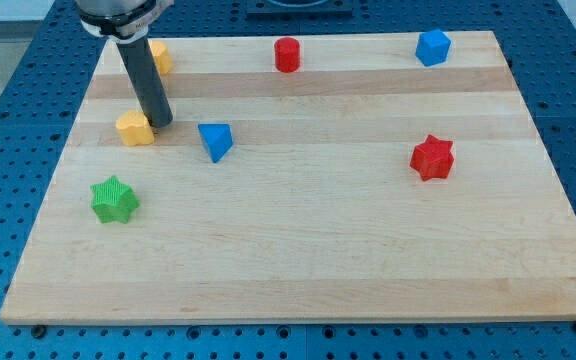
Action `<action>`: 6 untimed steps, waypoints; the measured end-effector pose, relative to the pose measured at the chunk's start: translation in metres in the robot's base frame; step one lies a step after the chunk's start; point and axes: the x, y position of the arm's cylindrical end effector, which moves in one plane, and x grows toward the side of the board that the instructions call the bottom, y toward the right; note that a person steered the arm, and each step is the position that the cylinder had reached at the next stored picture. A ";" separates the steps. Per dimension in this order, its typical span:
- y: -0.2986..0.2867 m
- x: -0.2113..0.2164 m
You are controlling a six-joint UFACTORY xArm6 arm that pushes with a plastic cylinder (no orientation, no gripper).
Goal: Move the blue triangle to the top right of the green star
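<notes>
pale maple planks make up the wooden board i work on, and it rests on a blue perforated table that shows around its edges. i carry no claw at all, only a straight dark rod, so nothing is clasped or let go; my tip rests on the board at the view's left, touching or just beside the right edge of a yellow rounded block.

just to the right of my tip, apart from it, sits the blue triangle block, one point aimed toward the view's bottom. the green star block lies below and to the left of both, near the board's left edge, so the blue triangle already stands up and to the right of it, with bare wood between them.

another yellow block peeks out behind my rod near the top left corner; i cannot tell its shape. along the top edge a red cylinder block stands near the middle, and a blue cube-like block sits toward the top right. a red star-shaped block lies alone on the right half of the board, well apart from the rest.
</notes>
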 end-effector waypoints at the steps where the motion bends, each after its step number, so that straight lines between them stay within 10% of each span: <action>1: 0.059 0.000; 6: 0.093 0.003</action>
